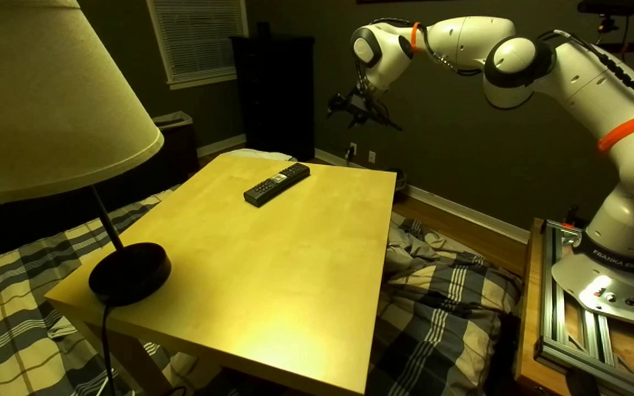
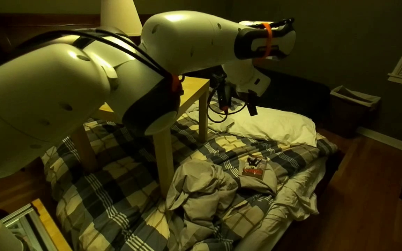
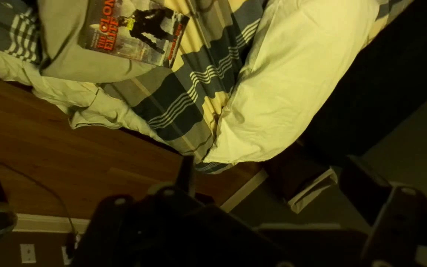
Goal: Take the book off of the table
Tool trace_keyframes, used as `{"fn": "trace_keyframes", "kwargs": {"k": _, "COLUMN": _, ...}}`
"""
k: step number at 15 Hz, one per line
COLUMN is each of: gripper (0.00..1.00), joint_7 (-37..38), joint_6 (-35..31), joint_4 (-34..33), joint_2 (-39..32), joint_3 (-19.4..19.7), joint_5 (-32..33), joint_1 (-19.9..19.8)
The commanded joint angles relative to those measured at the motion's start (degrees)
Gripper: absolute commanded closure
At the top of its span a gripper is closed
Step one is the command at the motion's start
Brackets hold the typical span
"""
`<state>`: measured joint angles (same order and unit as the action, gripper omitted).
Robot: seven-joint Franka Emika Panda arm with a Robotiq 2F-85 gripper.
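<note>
The book (image 2: 254, 167) lies flat on a grey cloth on the bed, off the table. In the wrist view the book (image 3: 135, 31) is at the top left, its cover facing up with red lettering and a dark figure. The table (image 1: 289, 247) has a yellowish wooden top; part of the table (image 2: 194, 87) also shows behind the arm. My gripper (image 1: 358, 113) hangs in the air beyond the table's far edge. In the wrist view the gripper (image 3: 271, 163) has its dark fingers wide apart with nothing between them. It is apart from the book.
A black remote (image 1: 277, 185) lies on the table. A lamp with a black base (image 1: 130, 273) stands at a table corner. The table stands on a plaid-covered bed (image 2: 117, 195). A pale pillow (image 2: 274, 125) and crumpled grey cloth (image 2: 204, 188) lie on the bed.
</note>
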<state>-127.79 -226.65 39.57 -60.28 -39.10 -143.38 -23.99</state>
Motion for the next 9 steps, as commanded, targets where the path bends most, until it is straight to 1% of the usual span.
{"fn": "trace_keyframes", "kwargs": {"k": 1, "gripper": 0.00, "joint_7": -11.5, "joint_6": -5.6, "joint_4": 7.8, "joint_2": 2.9, "joint_3": -8.3, "joint_5": -0.5, "joint_1": -8.2}}
{"fn": "trace_keyframes", "kwargs": {"k": 4, "gripper": 0.00, "joint_7": -18.4, "joint_6": -10.1, "joint_4": 11.8, "joint_2": 3.3, "joint_3": -12.4, "joint_5": -0.3, "joint_1": -12.6}}
{"fn": "trace_keyframes", "kwargs": {"k": 6, "gripper": 0.00, "joint_7": -22.6, "joint_6": -12.9, "joint_4": 14.2, "joint_2": 3.3, "joint_3": -14.2, "joint_5": -0.2, "joint_1": -14.7}}
{"fn": "trace_keyframes", "kwargs": {"k": 7, "gripper": 0.00, "joint_7": -18.3, "joint_6": -10.8, "joint_4": 9.9, "joint_2": 2.5, "joint_3": -11.7, "joint_5": -0.3, "joint_1": -11.8}}
{"fn": "trace_keyframes", "kwargs": {"k": 9, "gripper": 0.00, "joint_7": -20.2, "joint_6": -11.5, "joint_4": 11.8, "joint_2": 2.6, "joint_3": -12.9, "joint_5": -0.4, "joint_1": -13.3}}
